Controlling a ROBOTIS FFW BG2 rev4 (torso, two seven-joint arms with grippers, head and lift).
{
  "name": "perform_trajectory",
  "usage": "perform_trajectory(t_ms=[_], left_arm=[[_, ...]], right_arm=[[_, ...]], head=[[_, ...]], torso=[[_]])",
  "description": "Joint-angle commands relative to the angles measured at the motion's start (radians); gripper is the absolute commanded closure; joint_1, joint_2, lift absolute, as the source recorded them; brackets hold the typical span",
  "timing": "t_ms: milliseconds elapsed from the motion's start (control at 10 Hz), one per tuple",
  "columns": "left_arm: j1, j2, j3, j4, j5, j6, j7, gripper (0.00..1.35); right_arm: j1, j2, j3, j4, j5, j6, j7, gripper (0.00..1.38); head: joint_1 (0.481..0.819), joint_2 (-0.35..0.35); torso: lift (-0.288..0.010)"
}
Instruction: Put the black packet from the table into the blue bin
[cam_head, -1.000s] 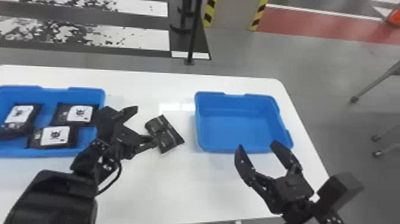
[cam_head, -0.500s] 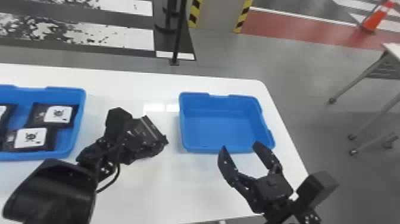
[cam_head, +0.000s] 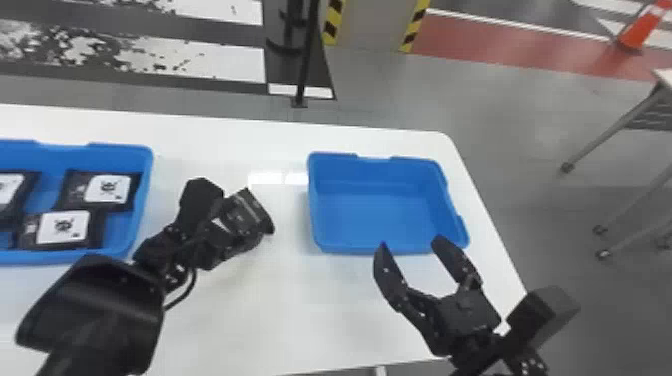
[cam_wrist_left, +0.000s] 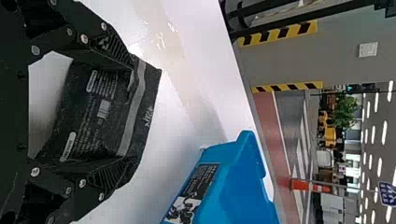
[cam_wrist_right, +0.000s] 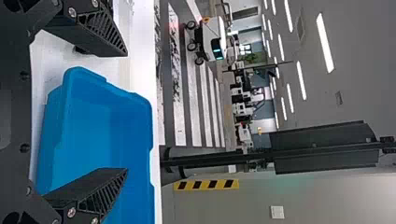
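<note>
Left gripper (cam_head: 246, 214) is closing around the black packet (cam_wrist_left: 84, 121), barcode (cam_wrist_left: 104, 109) showing.

No wording can be made out. In the head view, toward nine o'clock, three black pouches (cam_head: 97, 227) each bear a white label (cam_head: 62, 226) with a dark emblem. The black packet (cam_head: 245, 212), between eight and nine o'clock, shows fine print (cam_wrist_left: 81, 135) and a small barcode (cam_wrist_left: 103, 109) in the left wrist view. There, the blue bin (cam_wrist_left: 238, 186) has a printed picture label (cam_wrist_left: 187, 196) on its outer wall, and a blue sign (cam_wrist_left: 387, 193) with pale marks stands in the background. Hazard stripes (cam_head: 332, 22) mark a grey panel (cam_head: 375, 22) toward twelve o'clock in the head view.
</note>
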Motion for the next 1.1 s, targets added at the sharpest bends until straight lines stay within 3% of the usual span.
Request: perform_trajectory(t_ms=[0,100,400,600,900,1000], left_arm=[[0.005,-0.002,0.012,0.002,0.004,-0.008,-0.008,1.15],[0.005,-0.002,0.010,0.002,-0.006,-0.040,-0.011,1.21],[-0.007,-0.001,0.026,-0.001,0.004,-0.187,-0.043,1.21],[-0.007,0.040,0.044,-0.082,0.088,-0.246,-0.086,1.21],[0.120,0.100,0.207,-0.332,0.068,-0.253,-0.120,1.21],[0.174,0.108,0.293,-0.391,0.034,-0.246,-0.136,1.21]], right_arm=[[0.000,0.000,0.000,0.001,-0.004,0.000,0.001,0.14],[0.000,0.000,0.000,0.004,-0.008,0.000,0.001,0.14],[0.005,0.000,0.000,0.001,-0.010,0.000,0.001,0.14],[0.007,0.000,0.000,-0.001,-0.008,0.000,0.000,0.14],[0.012,0.000,0.000,-0.006,-0.012,0.000,0.000,0.14],[0.012,0.000,0.000,-0.006,-0.012,0.000,0.000,0.14]], head=[[0.695,-0.240],[0.695,-0.238],[0.695,-0.248],[0.695,-0.249],[0.695,-0.202],[0.695,-0.160]], torso=[[-0.110],[-0.110],[-0.110],[-0.110],[-0.110],[-0.110]])
